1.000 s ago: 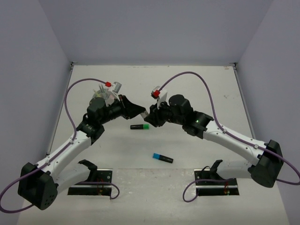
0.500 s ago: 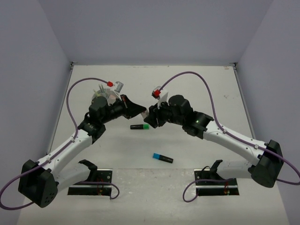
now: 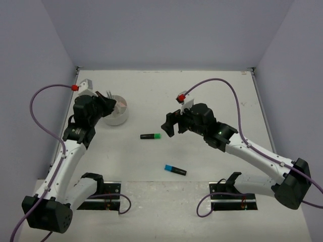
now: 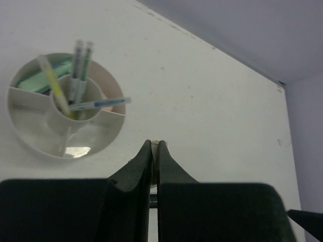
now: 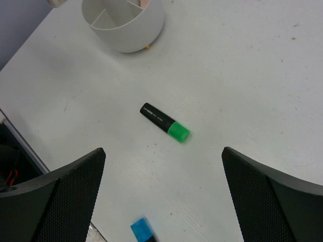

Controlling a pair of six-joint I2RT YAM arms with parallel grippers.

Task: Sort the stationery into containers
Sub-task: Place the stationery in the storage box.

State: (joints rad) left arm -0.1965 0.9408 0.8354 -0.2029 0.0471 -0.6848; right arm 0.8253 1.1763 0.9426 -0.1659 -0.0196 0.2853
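Note:
The white cup (image 3: 117,112) (image 4: 30,133) (image 5: 126,25) stands at the table's back left, split into compartments. It holds thin pens (image 4: 81,70) and a mint marker (image 4: 43,80). My left gripper (image 3: 110,101) (image 4: 155,143) hovers just beside the cup, shut on a thin pale piece of stationery; too little of it shows to tell its kind. A black highlighter with a green end (image 3: 151,136) (image 5: 164,122) lies mid-table. Another with a blue end (image 3: 175,170) (image 5: 141,231) lies nearer the front. My right gripper (image 3: 169,126) (image 5: 164,149) hangs wide open and empty above the green one.
Grey walls close in the table on the left, back and right. The two arm mounts (image 3: 98,194) (image 3: 234,194) sit at the near edge. Purple cables (image 3: 212,83) loop over both arms.
The grippers met mid-table; my left one shut and swung back left to the cup. My right gripper opened wide and drew back slightly to the right.

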